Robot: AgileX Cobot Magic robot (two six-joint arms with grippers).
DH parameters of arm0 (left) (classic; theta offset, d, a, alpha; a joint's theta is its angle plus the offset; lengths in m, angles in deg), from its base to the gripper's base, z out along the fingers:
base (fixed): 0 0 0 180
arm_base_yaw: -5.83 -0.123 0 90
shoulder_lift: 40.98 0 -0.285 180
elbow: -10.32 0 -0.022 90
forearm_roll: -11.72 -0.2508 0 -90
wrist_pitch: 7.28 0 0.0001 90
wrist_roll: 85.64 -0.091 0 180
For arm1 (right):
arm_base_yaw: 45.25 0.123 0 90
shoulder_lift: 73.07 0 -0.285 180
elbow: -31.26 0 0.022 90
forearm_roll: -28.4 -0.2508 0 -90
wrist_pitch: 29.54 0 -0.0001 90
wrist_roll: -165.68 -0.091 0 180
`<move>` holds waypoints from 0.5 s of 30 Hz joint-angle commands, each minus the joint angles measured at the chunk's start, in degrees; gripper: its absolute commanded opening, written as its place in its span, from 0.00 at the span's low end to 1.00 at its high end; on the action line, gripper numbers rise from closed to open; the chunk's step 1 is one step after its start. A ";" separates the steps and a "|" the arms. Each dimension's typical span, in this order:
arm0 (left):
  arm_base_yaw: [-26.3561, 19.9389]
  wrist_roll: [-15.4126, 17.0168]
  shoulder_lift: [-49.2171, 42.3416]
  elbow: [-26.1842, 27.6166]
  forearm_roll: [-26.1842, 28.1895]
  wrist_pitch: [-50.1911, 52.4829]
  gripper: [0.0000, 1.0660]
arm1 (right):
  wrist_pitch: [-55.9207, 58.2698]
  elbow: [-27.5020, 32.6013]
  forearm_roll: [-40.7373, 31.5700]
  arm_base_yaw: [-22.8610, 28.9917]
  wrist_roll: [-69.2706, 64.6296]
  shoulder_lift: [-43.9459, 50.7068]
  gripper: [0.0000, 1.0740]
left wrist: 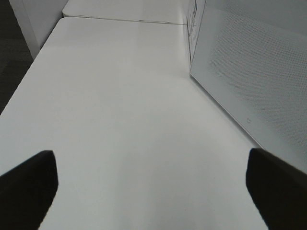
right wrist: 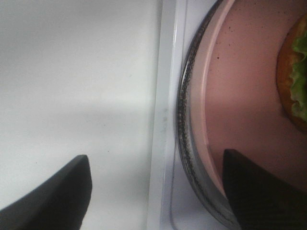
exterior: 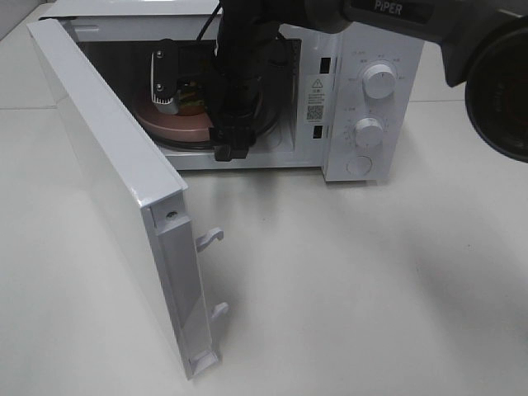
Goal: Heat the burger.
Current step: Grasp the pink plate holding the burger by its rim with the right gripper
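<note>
Right gripper (right wrist: 154, 158) spread, empty, straddling pink plate (right wrist: 240, 96) rim in microwave (exterior: 375, 124); retreat may snag rim, drag burger (right wrist: 293, 81) out. Left gripper (left wrist: 151, 154) wide open, idle

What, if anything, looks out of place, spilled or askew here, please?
Nothing stands out: the burger sits on the plate, the plate on the turntable inside the microwave, whose door stands open. No spill shows.
</note>
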 commanded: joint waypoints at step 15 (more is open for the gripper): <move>0.06 0.06 -0.11 -0.17 0.11 0.86 0.95 | -1.60 -5.33 0.17 0.63 -0.92 -5.33 0.71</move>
